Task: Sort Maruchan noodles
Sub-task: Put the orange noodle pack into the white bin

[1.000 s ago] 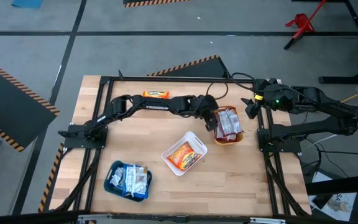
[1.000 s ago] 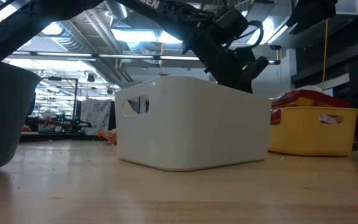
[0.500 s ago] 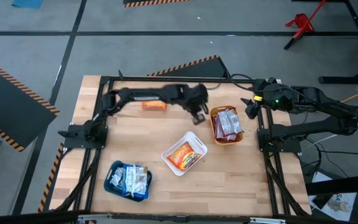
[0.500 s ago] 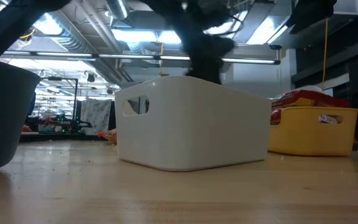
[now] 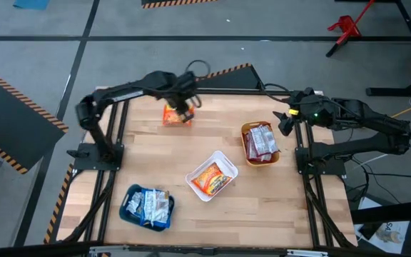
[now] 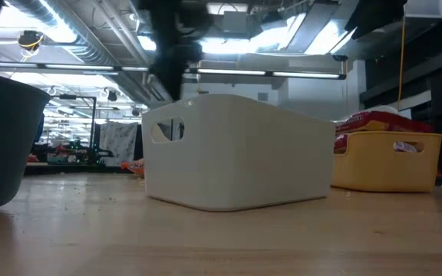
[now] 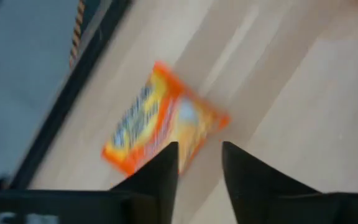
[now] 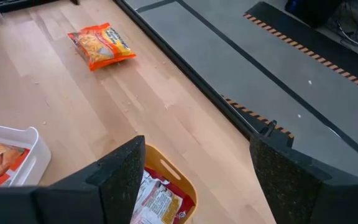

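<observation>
One orange noodle packet point(image 5: 170, 116) lies flat on the wood near the table's far edge; it shows also in the left wrist view point(image 7: 157, 121) and the right wrist view point(image 8: 101, 45). My left gripper point(image 5: 183, 111) is moving high above that packet, open point(image 7: 199, 163), with its fingertips over the packet's near edge and apart from it. My right gripper point(image 5: 284, 123) waits open point(image 8: 194, 165) at the table's right far side, above the orange bin's far corner. Other packets lie in the three bins.
The orange bin point(image 5: 260, 144) holds dark red packets, the white bin point(image 5: 211, 175) an orange packet, and the teal bin point(image 5: 147, 206) blue ones. In the low view the white bin point(image 6: 236, 149) stands in the middle, between the yellow-orange bin point(image 6: 386, 157) and the teal one point(image 6: 2, 138). Black frame rails edge the table.
My left gripper has swung quickly from above the orange bin toward the table's left and far edge, and is now moving over the loose orange packet. The right arm has kept still.
</observation>
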`<control>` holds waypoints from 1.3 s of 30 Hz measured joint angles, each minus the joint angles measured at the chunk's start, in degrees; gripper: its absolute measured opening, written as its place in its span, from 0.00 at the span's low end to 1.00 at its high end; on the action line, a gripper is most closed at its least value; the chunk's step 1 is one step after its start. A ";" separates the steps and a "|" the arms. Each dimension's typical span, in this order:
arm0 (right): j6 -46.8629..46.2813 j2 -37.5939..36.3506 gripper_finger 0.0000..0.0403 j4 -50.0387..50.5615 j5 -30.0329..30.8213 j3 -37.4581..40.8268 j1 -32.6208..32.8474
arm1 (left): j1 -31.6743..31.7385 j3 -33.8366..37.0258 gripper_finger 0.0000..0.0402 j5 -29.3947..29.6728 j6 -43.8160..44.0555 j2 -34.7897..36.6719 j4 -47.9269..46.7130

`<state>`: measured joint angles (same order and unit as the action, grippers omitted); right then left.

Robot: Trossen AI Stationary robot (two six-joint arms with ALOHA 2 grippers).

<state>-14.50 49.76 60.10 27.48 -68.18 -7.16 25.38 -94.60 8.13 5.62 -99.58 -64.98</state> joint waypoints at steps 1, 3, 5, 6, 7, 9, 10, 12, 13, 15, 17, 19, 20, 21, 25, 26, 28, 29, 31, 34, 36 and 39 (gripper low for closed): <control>0.00 0.00 0.69 -0.02 0.02 0.00 0.00 | 0.45 3.02 0.31 -0.10 0.09 1.82 0.06; -0.04 0.02 0.69 0.00 0.00 0.00 0.00 | 1.02 9.25 0.38 -0.06 1.38 5.20 1.30; -0.07 0.00 0.69 -0.02 0.05 0.00 0.00 | 1.63 15.49 0.45 -0.04 3.30 8.00 4.30; -0.07 0.00 0.69 -0.02 0.13 0.00 0.00 | 1.91 18.47 0.48 -0.05 4.21 9.02 5.89; -0.09 0.02 0.69 -0.04 0.15 0.00 0.00 | 2.09 21.24 0.50 -0.10 5.07 9.65 7.88; -0.12 0.02 0.69 -0.08 0.70 0.00 0.00 | 2.61 25.78 0.55 -0.28 6.73 9.84 10.77; -0.15 0.00 0.69 -0.12 1.10 0.00 0.00 | 2.87 27.70 0.57 -0.30 7.32 9.78 11.14; -0.15 0.02 0.69 -0.13 1.47 0.00 0.00 | 3.16 31.00 0.59 -0.28 7.41 9.66 13.07; -0.15 0.02 0.69 -0.13 1.47 0.00 0.00 | 3.18 32.43 0.60 -0.25 7.56 9.57 14.57; -0.17 0.00 0.69 -0.19 1.51 0.00 0.00 | 3.32 34.94 0.60 -0.15 7.80 9.54 16.48; -0.17 0.02 0.69 -0.24 2.03 0.00 0.00 | 3.92 36.73 0.60 0.07 7.78 9.54 19.03; -0.20 0.01 0.69 -0.26 2.80 0.00 0.00 | 4.86 38.39 0.60 0.31 7.78 9.54 21.91; -0.20 0.01 0.69 -0.26 2.90 0.00 0.00 | 5.34 39.25 0.60 0.21 7.79 9.54 23.20; -0.20 0.01 0.69 -0.26 2.91 0.00 0.00 | 5.74 39.99 0.60 0.07 7.79 9.54 24.58; -0.20 0.02 0.69 -0.26 2.73 0.00 0.00 | 7.37 42.21 0.60 -0.10 7.77 9.54 29.07; -0.20 0.02 0.69 -0.26 2.66 0.00 0.00 | 7.79 42.88 0.60 -0.27 7.78 9.54 30.02; -0.22 0.02 0.69 -0.26 2.56 0.00 0.00 | 8.31 43.97 0.60 -1.31 7.78 9.54 33.00; -0.20 0.02 0.69 -0.26 2.54 0.00 0.00 | 8.43 44.47 0.60 -1.74 7.77 9.54 34.37; -0.26 0.02 0.69 -0.26 2.54 0.00 0.00 | 8.45 45.51 0.60 -1.65 7.77 9.54 35.31; -0.50 0.02 0.69 -0.24 2.54 0.00 0.00 | 8.49 46.89 0.60 -1.77 7.79 8.55 37.08; -0.50 0.00 0.69 -0.24 2.54 0.00 0.00 | 8.49 47.28 0.60 -2.28 7.78 7.07 36.83; -0.56 0.02 0.69 -0.24 2.53 0.00 0.00 | 8.36 47.03 0.60 -3.18 7.84 4.54 37.01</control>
<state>-15.06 49.78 59.86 30.01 -68.18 -7.16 33.74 -47.58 4.96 13.45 -95.03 -27.97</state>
